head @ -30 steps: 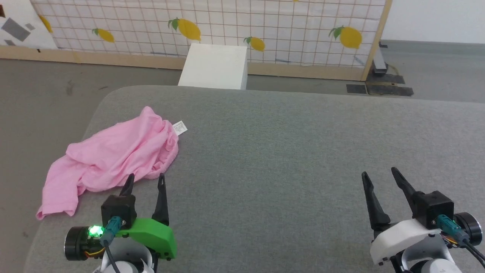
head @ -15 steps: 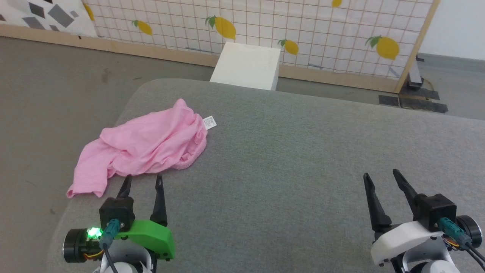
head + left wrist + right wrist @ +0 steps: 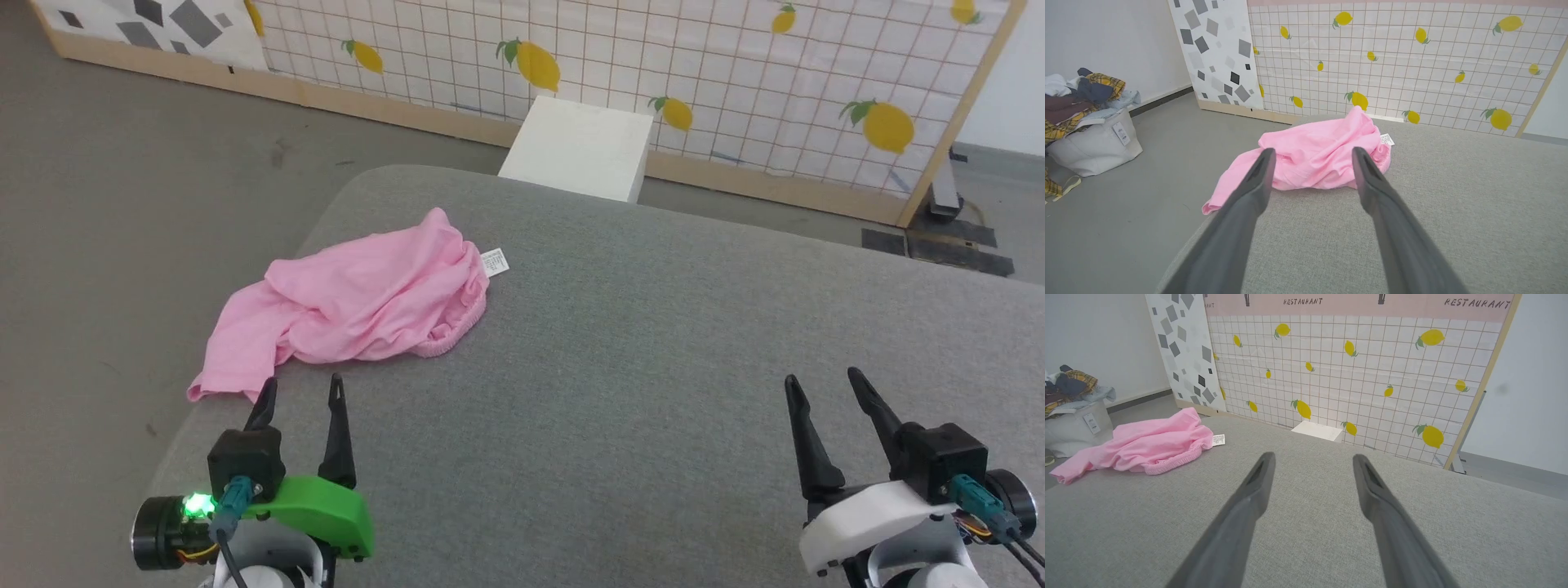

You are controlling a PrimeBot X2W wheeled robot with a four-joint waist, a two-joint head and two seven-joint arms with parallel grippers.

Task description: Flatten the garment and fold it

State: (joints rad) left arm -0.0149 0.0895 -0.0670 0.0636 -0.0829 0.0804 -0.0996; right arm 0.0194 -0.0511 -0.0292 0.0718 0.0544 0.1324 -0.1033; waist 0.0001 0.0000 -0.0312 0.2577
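As my head has turned leftward, the garment [image 3: 359, 298] now sits nearer the middle of my sight, though it has not itself moved. It lies crumpled at the far left corner of the pad [image 3: 637, 343], one end drooping over the edge. My left gripper [image 3: 302, 382] waits just short of it, jaws wide and empty. My right gripper [image 3: 821, 377], well apart, is likewise wide and empty. Flattening has not begun; I judge the left should reach first.
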